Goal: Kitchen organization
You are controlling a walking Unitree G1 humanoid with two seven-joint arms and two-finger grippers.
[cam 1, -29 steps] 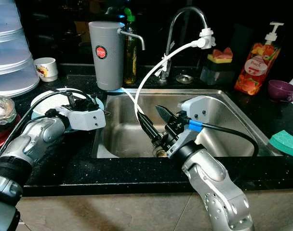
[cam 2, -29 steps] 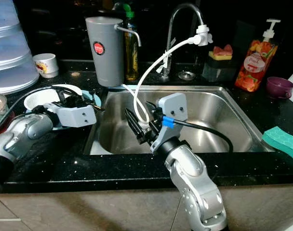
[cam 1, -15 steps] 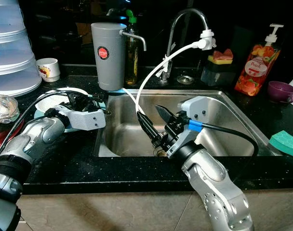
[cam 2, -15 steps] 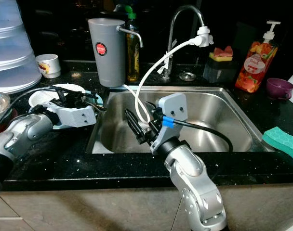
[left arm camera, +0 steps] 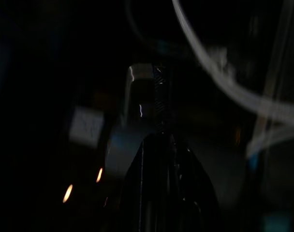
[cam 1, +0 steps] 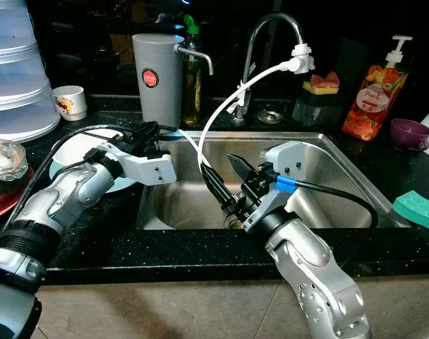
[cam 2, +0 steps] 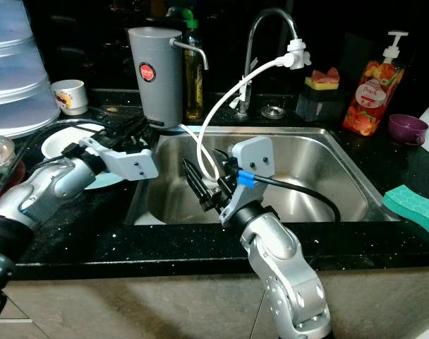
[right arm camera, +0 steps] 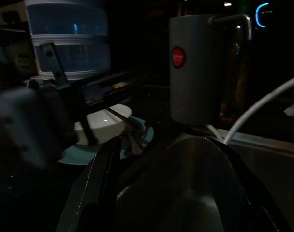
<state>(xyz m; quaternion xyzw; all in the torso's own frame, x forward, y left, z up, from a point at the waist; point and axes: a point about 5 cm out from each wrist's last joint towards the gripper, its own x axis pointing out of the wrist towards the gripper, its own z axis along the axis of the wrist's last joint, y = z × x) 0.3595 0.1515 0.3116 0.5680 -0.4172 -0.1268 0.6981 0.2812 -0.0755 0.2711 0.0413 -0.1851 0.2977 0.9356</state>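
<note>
Two robot arms at the sink [cam 1: 327, 152].
The left gripper [cam 1: 149, 131] is beside it, fingers together, holding black chopsticks. The right gripper [cam 1: 225, 180] is over it, fingers apart, empty.

Orange soap bottle [cam 1: 374, 90] stands upper right, purple cup [cam 1: 411, 132] beside it, green sponge [cam 1: 419, 209] at right edge.
</note>
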